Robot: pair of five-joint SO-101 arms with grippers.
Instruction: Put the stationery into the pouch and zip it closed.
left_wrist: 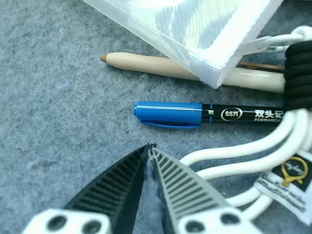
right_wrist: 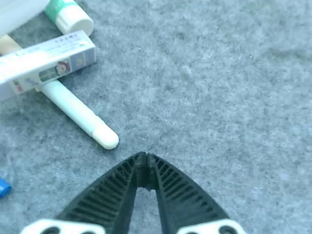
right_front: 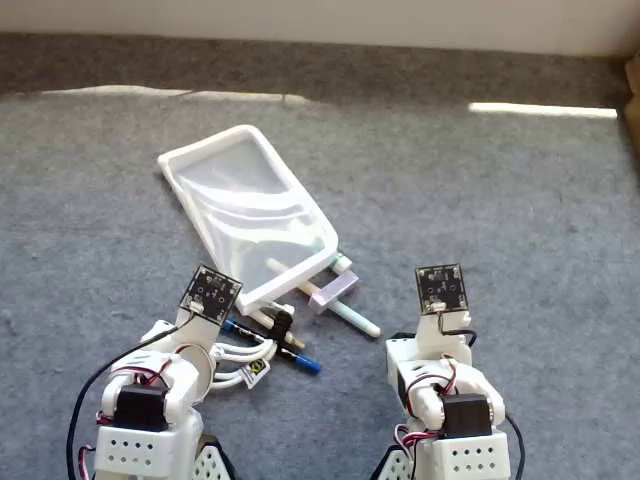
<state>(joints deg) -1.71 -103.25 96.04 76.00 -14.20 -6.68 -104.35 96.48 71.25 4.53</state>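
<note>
A white mesh pouch [right_front: 250,208] lies on the grey carpet, its mouth end toward the arms. At that end is a pile of stationery: a blue-capped marker [left_wrist: 195,115] [right_front: 290,355], a beige pen [left_wrist: 161,65], a white pen [right_wrist: 78,114] [right_front: 352,315], a small lilac box [right_wrist: 46,62] [right_front: 333,292], a green-and-white tube [right_wrist: 69,16] and a coiled white cable [left_wrist: 243,151]. My left gripper [left_wrist: 148,146] is shut and empty, just short of the marker. My right gripper [right_wrist: 143,156] is shut and empty, near the white pen's tip.
Grey carpet [right_front: 500,200] spreads free to the right and behind the pouch. A black clip [left_wrist: 300,73] and a labelled tag [left_wrist: 287,178] sit by the cable. A wall edge [right_front: 320,20] runs along the far side.
</note>
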